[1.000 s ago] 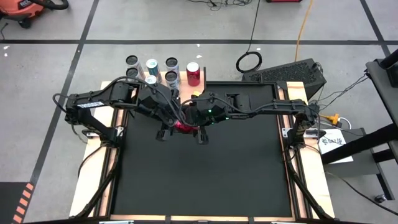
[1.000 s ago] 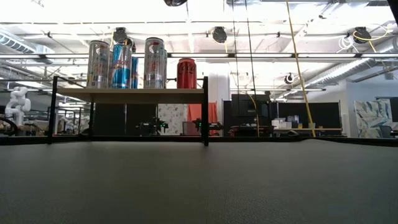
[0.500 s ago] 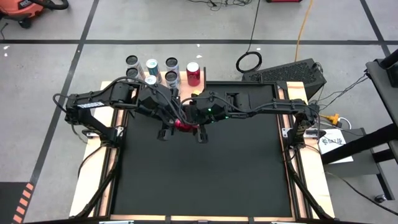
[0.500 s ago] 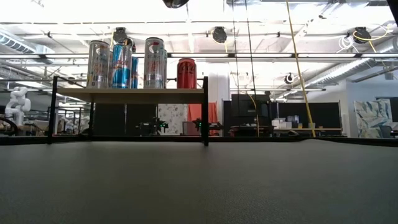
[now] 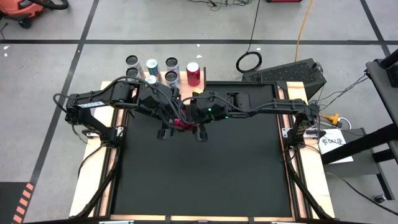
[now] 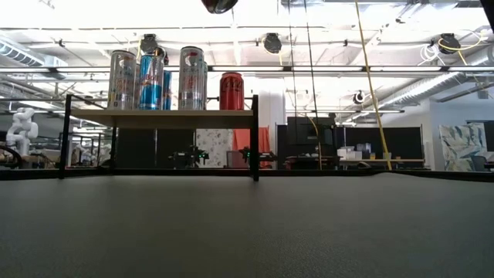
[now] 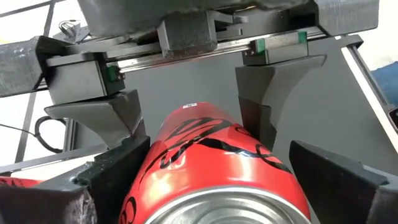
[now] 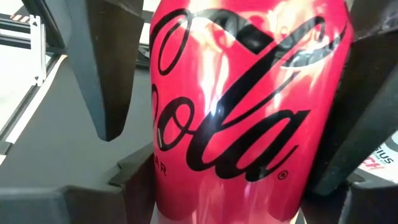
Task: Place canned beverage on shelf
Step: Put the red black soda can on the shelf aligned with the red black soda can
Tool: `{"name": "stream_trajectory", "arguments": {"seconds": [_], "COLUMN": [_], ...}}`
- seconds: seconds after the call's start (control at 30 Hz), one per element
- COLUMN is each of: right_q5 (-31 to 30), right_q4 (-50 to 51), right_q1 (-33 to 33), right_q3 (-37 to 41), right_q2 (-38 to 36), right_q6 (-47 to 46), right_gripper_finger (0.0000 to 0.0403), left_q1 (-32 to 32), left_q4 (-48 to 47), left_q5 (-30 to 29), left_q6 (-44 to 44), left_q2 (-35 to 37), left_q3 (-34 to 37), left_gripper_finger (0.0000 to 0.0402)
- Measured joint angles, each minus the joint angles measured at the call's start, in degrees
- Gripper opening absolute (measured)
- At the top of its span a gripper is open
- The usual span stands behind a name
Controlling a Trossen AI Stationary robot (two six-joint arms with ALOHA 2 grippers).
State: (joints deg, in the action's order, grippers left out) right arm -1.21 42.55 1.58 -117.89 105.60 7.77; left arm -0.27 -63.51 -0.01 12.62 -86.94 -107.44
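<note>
Red can [image 8: 242,118] mid-air above table centre, just near of shelf [image 5: 163,79]. Right gripper [image 5: 198,120] clamps it; left gripper [image 5: 169,117] jaws spread around it. Smooth, slippery, dentable: grip mid-body.

Between my right jaws: red can [image 8: 249,106], black script lettering along its side. Legible part reads "ola", then a small ® mark just past the last letter. Beyond my right finger, a white can [image 8: 380,163] carries partial print, "IUS" and red "CH". Lettering on the other shelf cans is too small to read.
</note>
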Motion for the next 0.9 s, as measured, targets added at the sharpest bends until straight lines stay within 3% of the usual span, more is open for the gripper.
{"name": "stream_trajectory", "arguments": {"seconds": [0.57,0.73,0.9], "right_q5": [2.26,2.40,2.12], "right_q4": [1.94,2.25,0.97], "right_q1": [-0.72,-0.81,-0.83], "right_q3": [-0.11,-0.13,-0.30], "right_q2": [-0.13,-0.21,-0.24], "right_q6": [-3.02,-3.37,-3.43], "right_gripper_finger": [0.0271,0.0271,0.0271], "left_q1": [-0.13,0.88,2.27], "left_q4": [0.59,0.65,1.46], "left_q5": [0.82,-2.07,2.50], "left_q6": [2.01,-1.24,-0.49], "left_q2": [-0.52,0.11,2.91], "left_q3": [0.11,0.14,0.26], "left_gripper_finger": [0.0389,0.0389,0.0389]}}
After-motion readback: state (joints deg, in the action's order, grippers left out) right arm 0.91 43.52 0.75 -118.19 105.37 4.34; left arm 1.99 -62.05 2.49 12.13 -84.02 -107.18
